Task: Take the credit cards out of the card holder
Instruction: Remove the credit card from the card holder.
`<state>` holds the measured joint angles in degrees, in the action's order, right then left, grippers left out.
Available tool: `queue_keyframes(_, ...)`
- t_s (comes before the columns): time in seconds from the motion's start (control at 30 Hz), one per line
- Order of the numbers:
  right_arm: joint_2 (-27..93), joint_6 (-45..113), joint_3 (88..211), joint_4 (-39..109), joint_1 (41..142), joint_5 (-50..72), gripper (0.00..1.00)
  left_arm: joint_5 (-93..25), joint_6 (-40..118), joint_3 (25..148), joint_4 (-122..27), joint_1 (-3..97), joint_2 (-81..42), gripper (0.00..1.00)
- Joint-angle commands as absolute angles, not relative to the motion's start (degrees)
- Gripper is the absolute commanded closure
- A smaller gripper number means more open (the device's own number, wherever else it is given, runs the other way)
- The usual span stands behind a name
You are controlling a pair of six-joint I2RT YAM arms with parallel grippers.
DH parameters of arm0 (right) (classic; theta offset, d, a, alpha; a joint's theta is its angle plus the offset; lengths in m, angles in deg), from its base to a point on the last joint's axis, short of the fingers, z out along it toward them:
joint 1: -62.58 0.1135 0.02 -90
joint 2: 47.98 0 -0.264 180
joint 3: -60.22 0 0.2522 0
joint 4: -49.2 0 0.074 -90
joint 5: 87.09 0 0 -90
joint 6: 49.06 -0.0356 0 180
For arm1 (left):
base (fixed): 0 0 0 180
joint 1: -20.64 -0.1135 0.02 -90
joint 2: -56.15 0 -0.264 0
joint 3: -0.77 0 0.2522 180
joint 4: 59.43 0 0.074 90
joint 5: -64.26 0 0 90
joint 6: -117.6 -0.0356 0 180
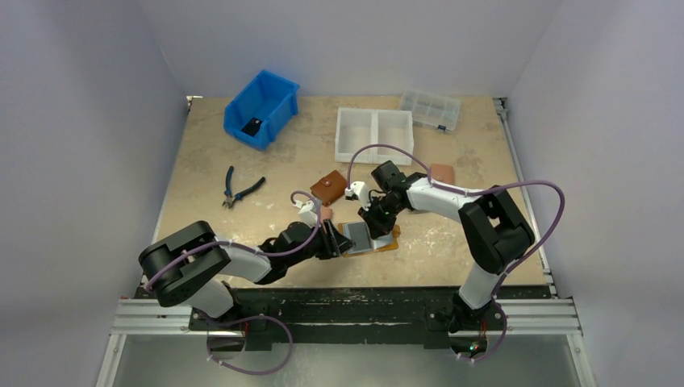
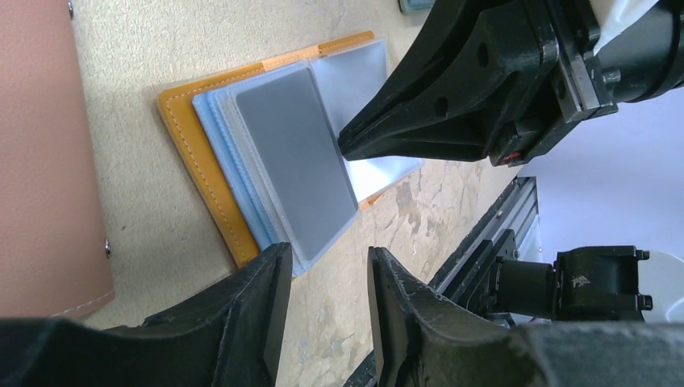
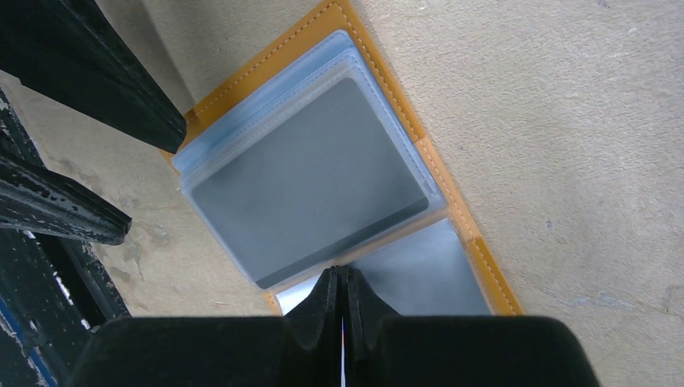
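Card holder (image 3: 379,72) lies open on the table (image 1: 202,218) near the front edge, a grey card (image 3: 310,181) showing under its top sleeve. The right gripper (image 3: 340,278), jaws pinched together, has its tips down by the fold. The left gripper (image 2: 329,278) hovers half-spread just beside the holder's end.

Card holder spread open on the table, one grey card showing.
The mustard-orange card holder (image 3: 385,87) lies flat and open on the beige table (image 3: 565,121), its stitched cover facing down. Its clear, bluish sleeves are stacked on one half, slightly fanned. A pale grey credit card (image 3: 310,179) sits inside the topmost sleeve, and another sleeve is turned onto the other half.
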<state>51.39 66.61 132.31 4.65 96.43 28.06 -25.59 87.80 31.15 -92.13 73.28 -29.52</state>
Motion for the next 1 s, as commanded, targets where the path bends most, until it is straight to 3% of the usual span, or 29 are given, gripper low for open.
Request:
queue_keyframes(0.0, 53.0, 67.1, 133.0, 4.0, 96.7, 26.6, 0.98, -24.3, 86.6, 33.1, -96.6, 73.6, -30.5, 0.57)
queue_keyframes(0.23, 53.4, 67.2, 133.2, 3.4, 96.7, 26.6, 0.98, -24.0, 86.4, 33.3, -96.5, 73.5, -30.4, 0.54)
queue_keyframes(0.4, 53.4, 67.4, 133.3, 3.3, 96.7, 26.9, 0.98, -23.0, 86.6, 32.6, -95.3, 73.5, -28.5, 0.43)
queue_keyframes(0.97, 53.8, 67.4, 133.4, 3.1, 96.6, 27.0, 0.98, -23.3, 86.1, 32.5, -96.1, 73.5, -29.3, 0.49)
